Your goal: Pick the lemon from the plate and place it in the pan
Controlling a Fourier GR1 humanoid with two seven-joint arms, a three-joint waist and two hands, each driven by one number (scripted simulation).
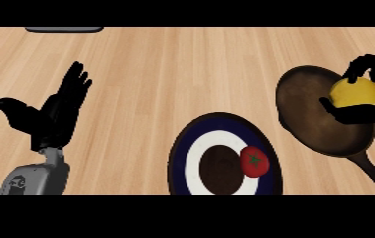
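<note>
Head view: the right hand [350,115] has its fingers and thumb curled round the lemon [351,93], holding it over the right side of the pan [307,103] by the counter's right edge, while the left hand [55,115] just rests spread, fingers up, near the left edge. My worry is that letting go this close to the pan's rim could make the lemon clip it and roll out onto the counter [183,68]. Its long axis looks roughly side to side, tipped up towards the right edge, but the fingers hide the ends, so I can't really tell where it points.
</note>
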